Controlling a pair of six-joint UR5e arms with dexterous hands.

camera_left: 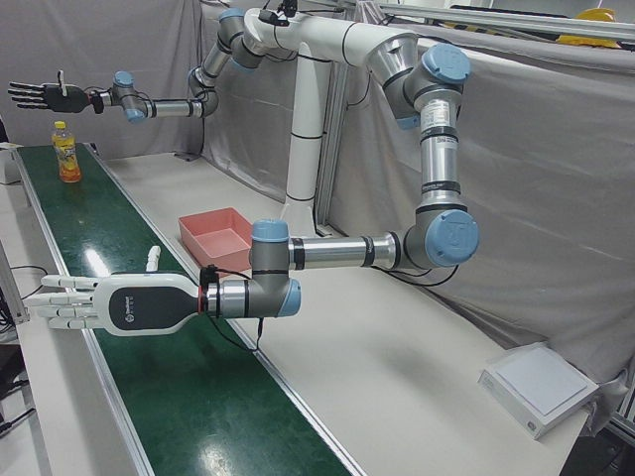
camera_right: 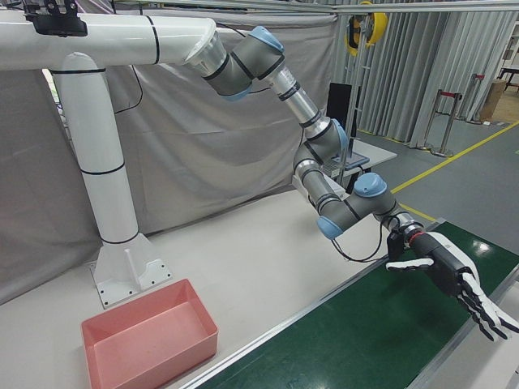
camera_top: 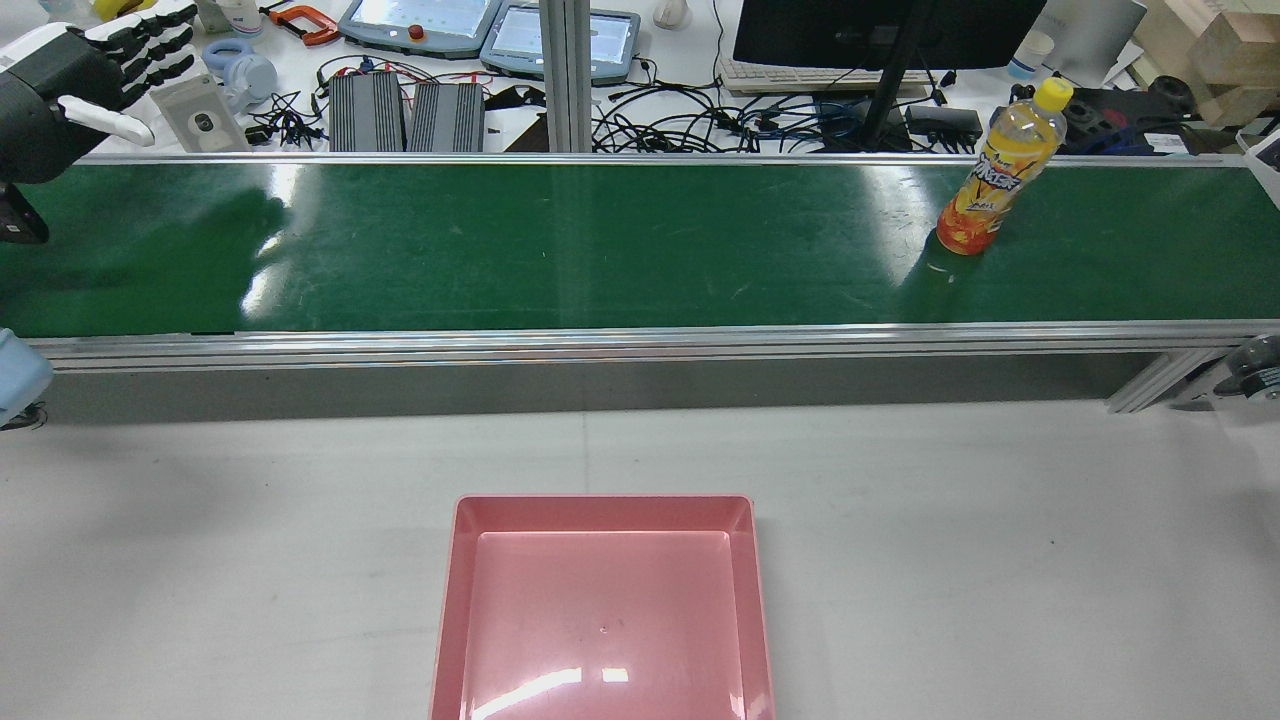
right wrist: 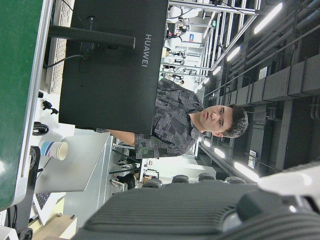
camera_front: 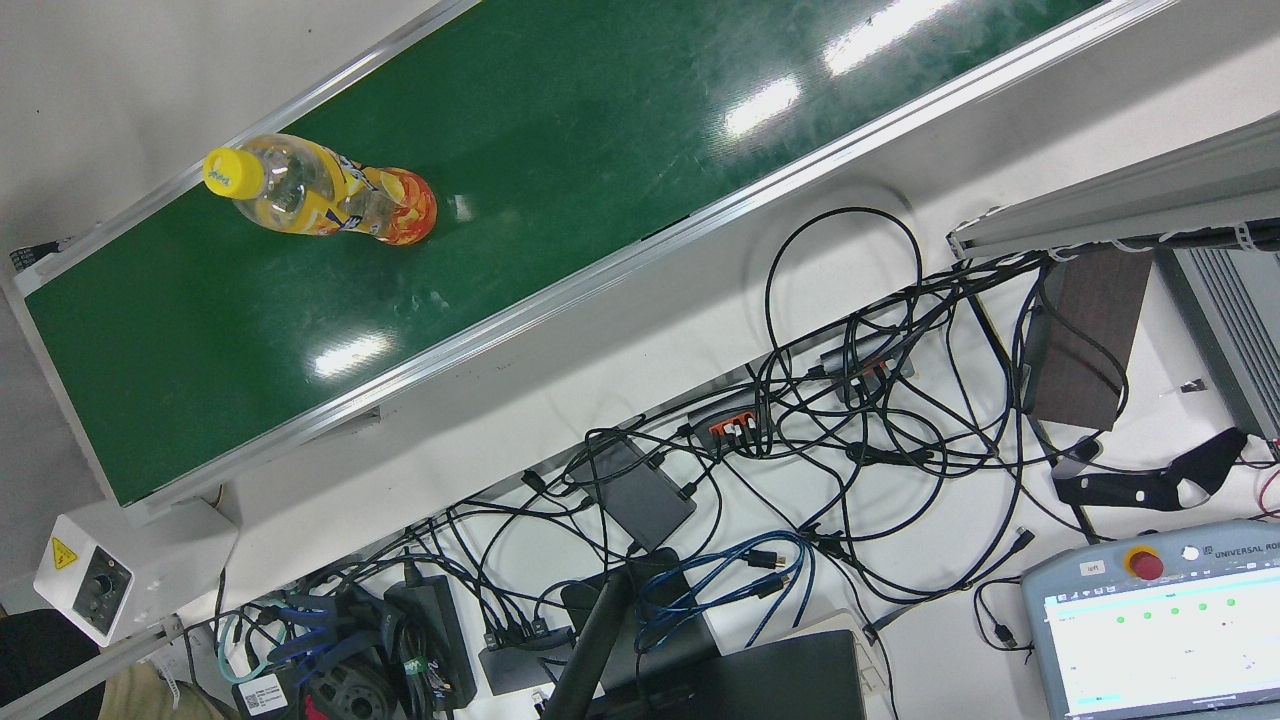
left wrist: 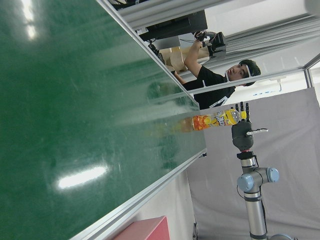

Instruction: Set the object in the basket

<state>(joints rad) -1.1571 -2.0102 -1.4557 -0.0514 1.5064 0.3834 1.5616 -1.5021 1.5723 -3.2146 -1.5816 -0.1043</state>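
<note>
The main risk is tipping the bottle (camera_top: 1000, 170). It stands upright and alone on the green conveyor belt (camera_top: 600, 250), tall and narrow on a small base, so a finger brushing its upper half on the approach could probably knock it over and send it rolling along or off the belt. A squeeze on the smooth, rounded plastic could also slip, more so high up where the bottle looks empty and light. If the belt runs, the bottle would drift away from where the hand aims.

In the rear view the bottle is at about 2 o'clock from the pink basket (camera_top: 600, 503), which sits empty on the white tabletop (camera_top: 950, 520) at 6 o'clock, well apart from it. The left hand (camera_top: 60, 90) hovers at 10 o'clock, flat, fingers spread, holding nothing. The right hand (camera_left: 40, 95) hangs in the air near the bottle, likewise spread and empty, not touching it.

The bottle is clear plastic with a yellow screw cap and a yellow-and-orange label. Orange drink fills the lower part, and the shoulder looks transparent.
</note>
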